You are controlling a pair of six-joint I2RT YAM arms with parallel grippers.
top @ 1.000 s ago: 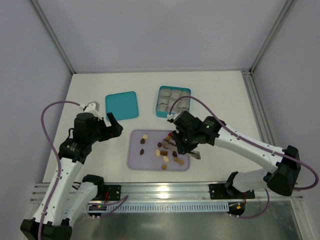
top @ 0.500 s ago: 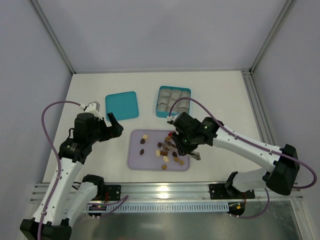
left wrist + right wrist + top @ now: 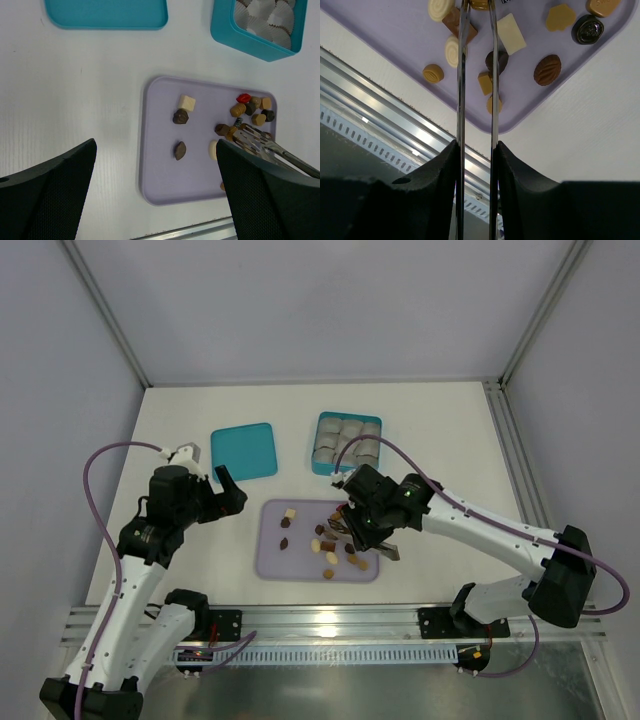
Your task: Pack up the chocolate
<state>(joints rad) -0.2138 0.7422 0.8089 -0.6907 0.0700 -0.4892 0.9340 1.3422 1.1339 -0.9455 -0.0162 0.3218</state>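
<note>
White tabletop [image 3: 440,440] bearing a lilac rectangular plastic tray [image 3: 272,562]; beyond the tray lie a flat teal lid [image 3: 244,451], to the left, and an open teal box [image 3: 314,455] of white paper cups [image 3: 350,430], to the right. The left claw [image 3: 230,490], fingers wide apart, hangs just left of the tray; the right claw [image 3: 476,147], over the tray's right half, is clamped on slender metal tongs [image 3: 461,75]. The chocolate [image 3: 186,103], small brown, tan, cream and red pieces, lies on the tray, mostly at its right half around the tong tips.
</note>
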